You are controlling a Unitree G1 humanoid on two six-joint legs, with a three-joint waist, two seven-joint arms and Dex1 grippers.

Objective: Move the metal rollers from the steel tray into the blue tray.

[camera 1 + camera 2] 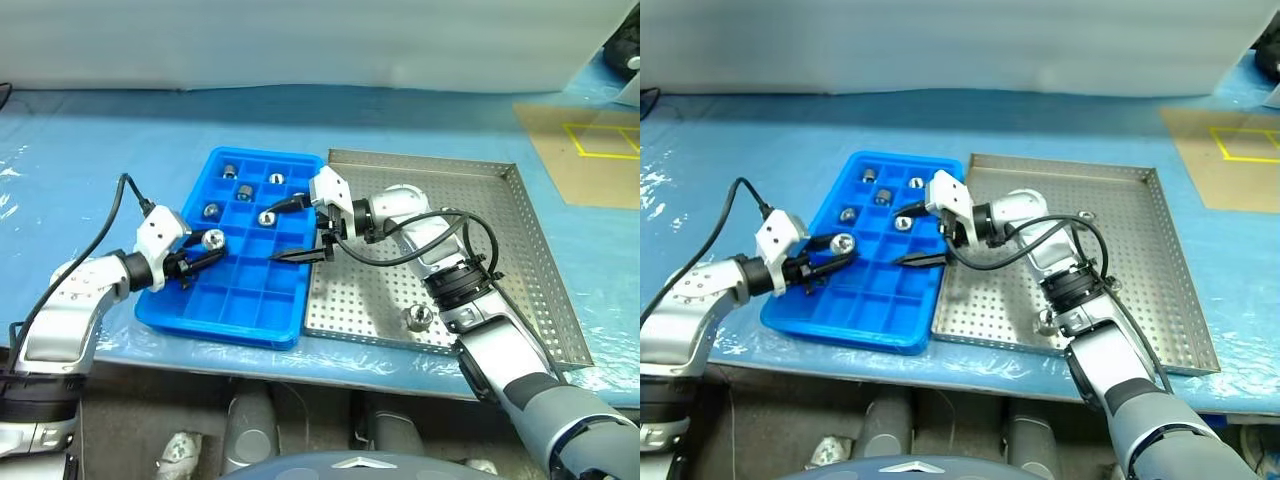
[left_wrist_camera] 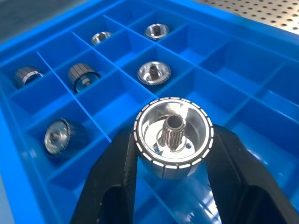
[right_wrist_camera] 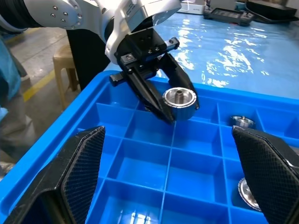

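The blue tray (image 1: 250, 290) lies left of the steel tray (image 1: 500, 230), and the two touch. My left gripper (image 1: 205, 252) is shut on a metal roller (image 1: 213, 238) and holds it just above the blue tray's left compartments. The left wrist view has this roller (image 2: 173, 137) end-on between the black fingers (image 2: 117, 177). Several rollers (image 1: 243, 192) sit in the blue tray's far compartments. My right gripper (image 1: 290, 232) stands open and empty over the blue tray's right side. A single roller (image 1: 417, 318) rests near the steel tray's front rim.
Both trays sit on a table under blue plastic sheeting (image 1: 100, 150). Brown board with yellow tape (image 1: 585, 150) lies at the back right. Black cables (image 1: 120, 200) loop off both wrists. A beige stool (image 3: 60, 60) stands beyond the table's left side.
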